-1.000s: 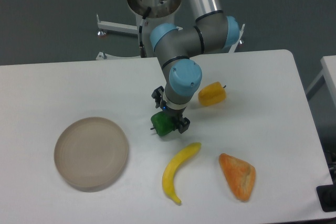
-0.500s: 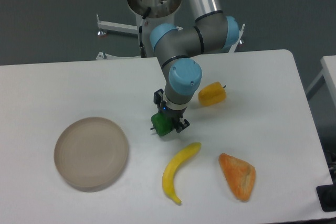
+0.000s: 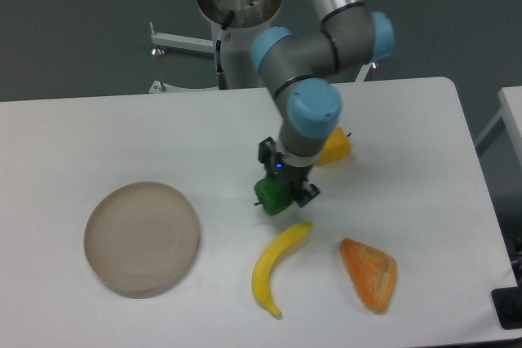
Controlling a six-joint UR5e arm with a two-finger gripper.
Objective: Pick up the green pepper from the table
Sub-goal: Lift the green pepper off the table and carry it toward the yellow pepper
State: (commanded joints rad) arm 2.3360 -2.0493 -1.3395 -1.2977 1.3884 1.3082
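The green pepper [image 3: 274, 194] is a small glossy dark-green lobed toy, held between the two black fingers of my gripper [image 3: 283, 189], which is shut on it. It hangs over the middle of the white table [image 3: 98, 136], just above the banana's upper tip. It hangs clear of the tabletop. The wrist above hides the pepper's top.
A yellow-orange pepper [image 3: 336, 147] lies right behind the wrist, partly covered by it. A yellow banana [image 3: 276, 267] lies in front, an orange wedge-shaped piece [image 3: 371, 273] at the front right. A round beige plate [image 3: 142, 238] is at the left.
The gripper has moved to the right with the green pepper in it, by about a pepper's width, and now covers part of the yellow-orange pepper. The other objects have not moved.
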